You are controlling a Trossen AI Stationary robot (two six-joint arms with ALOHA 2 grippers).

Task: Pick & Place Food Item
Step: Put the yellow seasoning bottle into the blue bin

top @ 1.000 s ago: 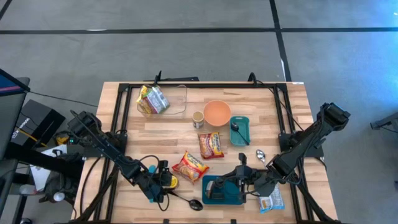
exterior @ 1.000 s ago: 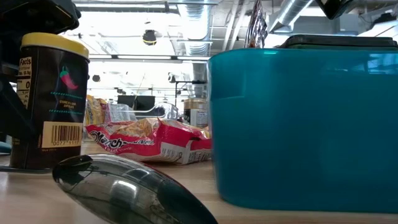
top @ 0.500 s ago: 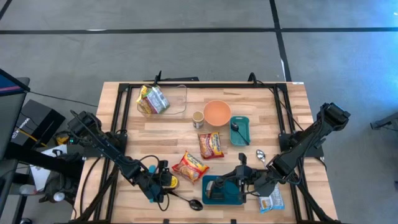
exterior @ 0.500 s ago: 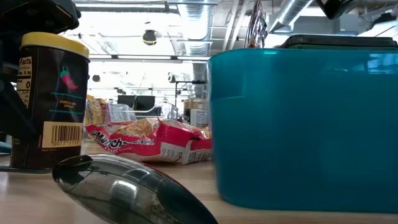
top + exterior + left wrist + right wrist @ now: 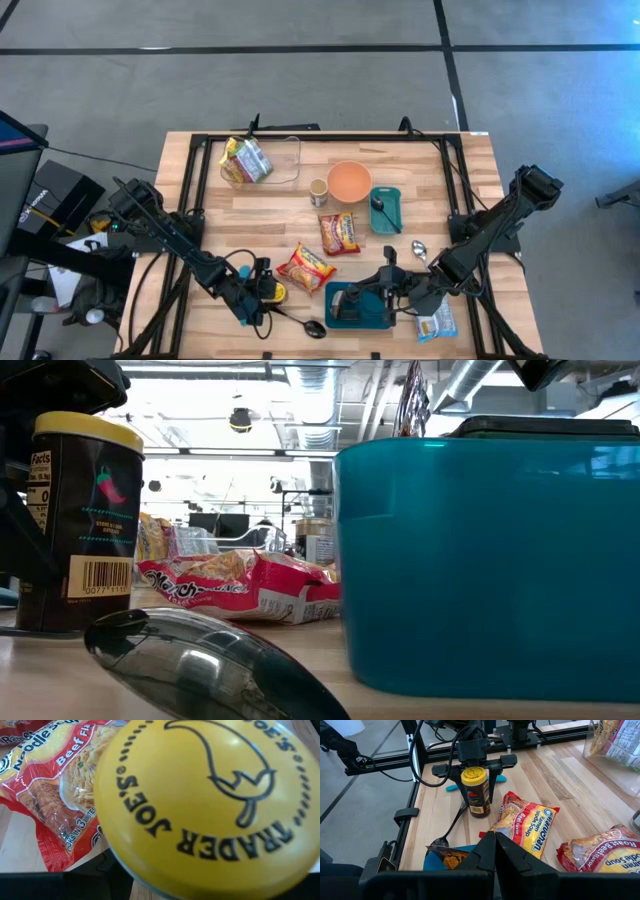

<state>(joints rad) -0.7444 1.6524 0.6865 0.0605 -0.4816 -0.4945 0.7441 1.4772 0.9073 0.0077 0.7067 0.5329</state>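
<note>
A dark spice jar with a yellow lid [image 5: 475,792] stands upright on the table near the front left; it also shows in the high view [image 5: 272,291] and the low view [image 5: 82,520]. My left gripper [image 5: 479,795] comes from above, open, one finger on each side of the jar. Its lid [image 5: 210,805] fills the left wrist view. My right gripper [image 5: 495,847] is shut, high over a teal container [image 5: 345,308] with a snack bag [image 5: 451,859] lying in it. My left gripper's fingers [image 5: 493,785] stand close on either side of the jar, pointing down. I cannot tell whether they touch it. My right gripper's shut fingers [image 5: 487,851] hide the edge of the snack bag beside them. I cannot tell whether they touch it.
Two ramen packets [image 5: 306,267] [image 5: 339,233] lie mid-table. A black spoon [image 5: 313,327] lies at the front edge. An orange bowl [image 5: 349,181], a small cup [image 5: 318,191], a teal tray with a spoon [image 5: 386,210] and a clear box of packets [image 5: 255,160] stand farther back.
</note>
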